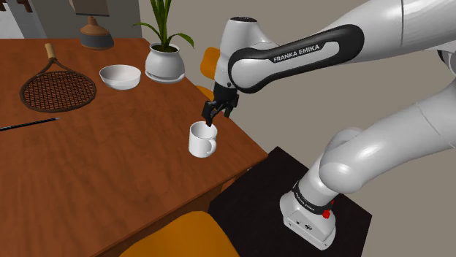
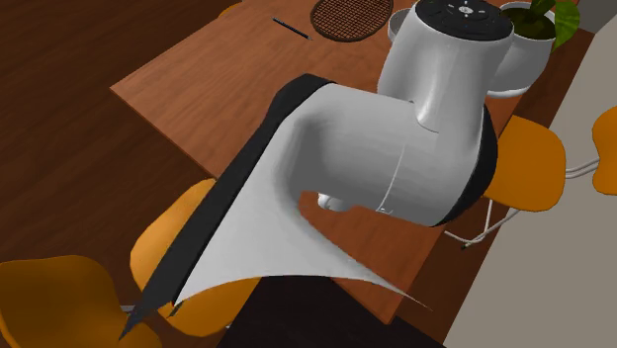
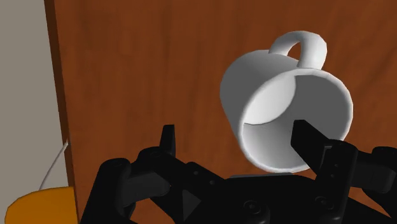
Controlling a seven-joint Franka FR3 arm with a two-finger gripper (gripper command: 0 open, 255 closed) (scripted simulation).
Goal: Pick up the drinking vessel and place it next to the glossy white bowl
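A white mug [image 1: 202, 140] stands upright near the edge of the wooden tabletop [image 1: 109, 168], well apart from the white bowl [image 1: 120, 77]. The black claw [image 1: 210, 121] hangs just above its rim, fingers [image 3: 167, 137] apart and empty. The mug looks stiff, smooth, light and breakable, so pinching the rim wall with one finger inside seems the safest hold. The wrist view shows one finger before the mug's open mouth and the handle [image 3: 299, 48] turned away from the claw, while the shoulder view shows the way to the bowl.

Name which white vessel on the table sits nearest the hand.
The handled mug, just beneath the hand near the edge of the table; the bowl and plant pot stand farther back.
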